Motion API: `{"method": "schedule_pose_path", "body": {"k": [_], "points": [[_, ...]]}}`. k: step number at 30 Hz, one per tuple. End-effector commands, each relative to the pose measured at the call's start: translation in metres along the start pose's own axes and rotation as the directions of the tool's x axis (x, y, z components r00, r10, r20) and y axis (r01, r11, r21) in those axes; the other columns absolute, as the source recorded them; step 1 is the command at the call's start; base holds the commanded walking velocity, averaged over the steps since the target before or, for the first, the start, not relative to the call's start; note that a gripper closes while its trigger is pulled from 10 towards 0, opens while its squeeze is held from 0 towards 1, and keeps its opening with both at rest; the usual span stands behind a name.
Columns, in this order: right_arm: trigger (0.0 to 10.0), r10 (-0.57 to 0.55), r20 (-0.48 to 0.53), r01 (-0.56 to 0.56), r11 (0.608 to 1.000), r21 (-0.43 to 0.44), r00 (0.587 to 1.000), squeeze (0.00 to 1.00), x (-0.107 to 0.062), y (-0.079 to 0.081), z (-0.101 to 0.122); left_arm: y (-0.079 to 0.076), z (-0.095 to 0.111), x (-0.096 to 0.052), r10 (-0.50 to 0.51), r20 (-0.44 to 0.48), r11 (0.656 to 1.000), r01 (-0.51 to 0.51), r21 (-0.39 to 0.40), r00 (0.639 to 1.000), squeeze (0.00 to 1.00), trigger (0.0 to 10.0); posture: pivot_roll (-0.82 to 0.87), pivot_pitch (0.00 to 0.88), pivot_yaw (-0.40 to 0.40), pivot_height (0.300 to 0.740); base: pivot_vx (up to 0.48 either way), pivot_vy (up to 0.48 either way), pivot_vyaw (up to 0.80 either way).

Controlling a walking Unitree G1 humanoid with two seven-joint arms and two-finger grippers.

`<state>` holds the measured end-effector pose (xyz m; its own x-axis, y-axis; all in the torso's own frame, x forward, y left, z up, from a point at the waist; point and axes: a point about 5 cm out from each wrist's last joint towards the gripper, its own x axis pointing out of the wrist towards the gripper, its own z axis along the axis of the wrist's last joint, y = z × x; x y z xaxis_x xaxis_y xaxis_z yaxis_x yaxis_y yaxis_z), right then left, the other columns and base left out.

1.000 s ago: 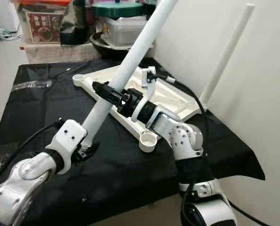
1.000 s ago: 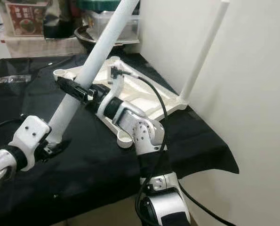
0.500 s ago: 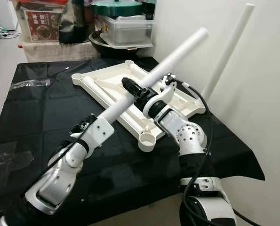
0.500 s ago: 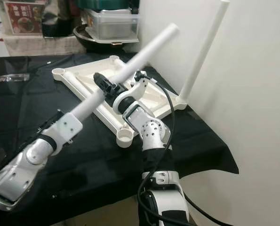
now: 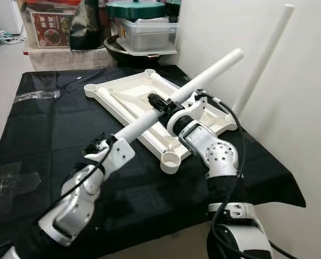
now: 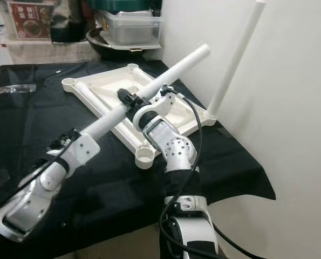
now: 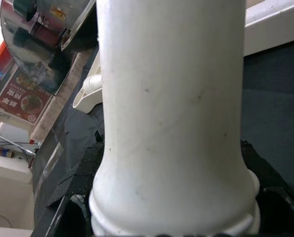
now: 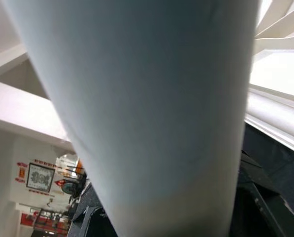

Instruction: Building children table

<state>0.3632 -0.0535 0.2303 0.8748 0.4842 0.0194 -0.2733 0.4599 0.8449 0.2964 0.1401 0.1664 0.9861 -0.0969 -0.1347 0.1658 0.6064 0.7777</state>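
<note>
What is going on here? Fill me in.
The robot is assembling a small table. Both hands hold one white leg slanted over the upturned tabletop: left hand at its lower end, right hand near the middle. Another leg already stands in the right corner. The near socket is empty.

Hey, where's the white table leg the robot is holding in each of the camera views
Left eye: table leg slants across the centre.
Right eye: centre, slanting likewise.
Left wrist: close up.
Right wrist: close up.
Shared landmark: upturned white tabletop.
</note>
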Motion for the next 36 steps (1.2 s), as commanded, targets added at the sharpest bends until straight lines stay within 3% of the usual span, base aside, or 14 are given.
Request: {"method": "schedule_pose_path", "body": {"k": [1,7,8,9,10,17,24,25,26,27,28,30,31,36], "points": [[0.0,0.096,-0.084,-0.08,0.981,0.176,0.992,0.0,0.013,0.04,-0.057,-0.003,0.002,0.001,-0.01,0.014,1.0,0.01,0.02,1.0,0.0,10.0,0.13,0.0,-0.118,0.74,0.0,0.0,0.0],[0.0,0.097,-0.08,-0.082,0.98,0.183,0.992,0.0,0.013,0.042,-0.056,-0.004,0.002,0.001,-0.013,0.019,1.0,0.012,0.021,1.0,0.0,10.0,0.13,0.0,-0.116,0.74,0.0,0.0,0.0],[0.0,0.101,-0.079,-0.085,0.979,0.184,0.992,0.0,0.012,0.042,-0.056,-0.003,0.002,0.001,-0.013,0.028,0.999,0.012,0.033,1.0,0.62,10.0,0.13,0.0,-0.114,0.74,0.0,0.0,0.0],[0.0,0.101,-0.079,-0.085,0.979,0.184,0.992,0.0,0.012,0.042,-0.056,-0.003,0.002,0.001,-0.013,0.028,0.999,0.012,0.033,1.0,0.62,10.0,0.13,0.0,-0.114,0.74,0.0,0.0,0.0],[0.0,0.104,-0.078,-0.089,0.979,0.182,0.991,0.0,0.012,0.043,-0.055,-0.002,0.002,0.001,-0.019,0.038,0.999,0.018,0.035,0.999,1.0,10.0,0.13,0.0,-0.114,0.74,0.0,0.0,0.0],[0.0,0.113,-0.06,-0.104,0.985,0.141,0.992,0.0,0.011,0.042,-0.051,0.01,-0.006,-0.002,-0.024,-0.004,0.998,0.024,0.05,1.0,1.0,10.0,0.14,0.0,-0.114,0.74,0.0,0.0,0.0],[0.0,0.095,0.007,-0.095,0.995,0.043,0.995,0.0,0.015,0.036,-0.035,0.022,-0.004,-0.008,-0.001,0.011,1.0,0.001,-0.009,1.0,1.0,10.0,0.14,0.0,-0.115,0.74,0.0,0.0,0.0],[0.0,0.076,0.06,-0.075,0.997,-0.019,0.995,0.0,0.017,0.031,-0.022,0.019,-0.001,-0.013,-0.051,0.031,0.995,0.054,-0.083,0.998,1.0,10.0,0.14,0.0,-0.115,0.74,0.0,0.0,0.0],[0.0,0.044,0.142,-0.032,0.996,-0.086,0.989,0.0,0.02,0.023,0.003,0.011,0.002,-0.024,-0.139,0.082,0.972,0.152,-0.179,0.987,0.0,10.0,0.14,0.0,-0.12,0.74,0.0,0.0,0.0],[0.0,0.044,0.142,-0.032,0.996,-0.086,0.989,0.0,0.02,0.023,0.003,0.011,0.002,-0.024,-0.139,0.082,0.972,0.152,-0.179,0.987,0.0,10.0,0.14,0.0,-0.12,0.74,0.0,0.0,0.0],[0.0,0.022,0.219,0.01,0.99,-0.143,0.975,0.0,0.02,0.018,0.025,0.006,0.005,-0.034,-0.206,0.137,0.941,0.235,-0.243,0.969,0.0,10.0,0.14,0.0,-0.12,0.74,0.0,0.0,0.0],[0.0,0.022,0.219,0.01,0.99,-0.143,0.975,0.0,0.02,0.018,0.025,0.006,0.005,-0.034,-0.206,0.137,0.941,0.235,-0.243,0.969,0.0,10.0,0.14,0.0,-0.12,0.74,0.0,0.0,0.0],[0.0,0.009,0.278,0.043,0.982,-0.182,0.96,0.0,0.019,0.014,0.043,0.002,0.006,-0.043,-0.246,0.182,0.911,0.292,-0.292,0.952,0.0,10.0,0.15,0.0,-0.122,0.74,0.0,0.0,0.0],[0.0,-0.03,0.382,0.123,0.968,-0.221,0.924,0.0,0.015,0.012,0.076,0.005,0.001,-0.052,-0.215,0.209,0.872,0.284,-0.398,0.954,0.0,10.0,0.15,0.0,-0.125,0.74,0.0,0.0,0.0]]}}
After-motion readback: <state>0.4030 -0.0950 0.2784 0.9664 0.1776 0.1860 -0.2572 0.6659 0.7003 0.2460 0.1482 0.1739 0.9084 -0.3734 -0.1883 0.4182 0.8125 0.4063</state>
